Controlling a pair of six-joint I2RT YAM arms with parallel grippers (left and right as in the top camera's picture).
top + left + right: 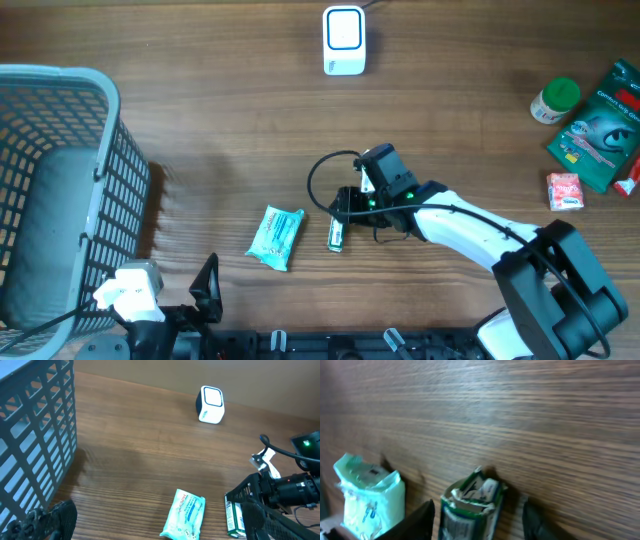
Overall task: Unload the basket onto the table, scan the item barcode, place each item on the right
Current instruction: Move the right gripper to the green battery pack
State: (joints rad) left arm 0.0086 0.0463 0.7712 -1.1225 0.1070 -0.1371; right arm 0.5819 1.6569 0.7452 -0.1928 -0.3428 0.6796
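Note:
The item, a small green-and-white packet (337, 234), lies flat on the wooden table. My right gripper (347, 213) is lowered over its far end. In the right wrist view the packet's torn end (470, 502) sits between the two dark fingers (417, 520), with a gap still showing on the right side, so the right gripper (477, 517) is open around it. The white barcode scanner (343, 40) stands at the far middle of the table. My left gripper (155, 527) stays wide open and empty at the near left edge.
A teal wipes packet (276, 237) lies just left of the item. A grey mesh basket (50, 180) fills the left side. At the far right are a green box (600, 125), a green-capped bottle (555, 100) and a small red packet (565, 190).

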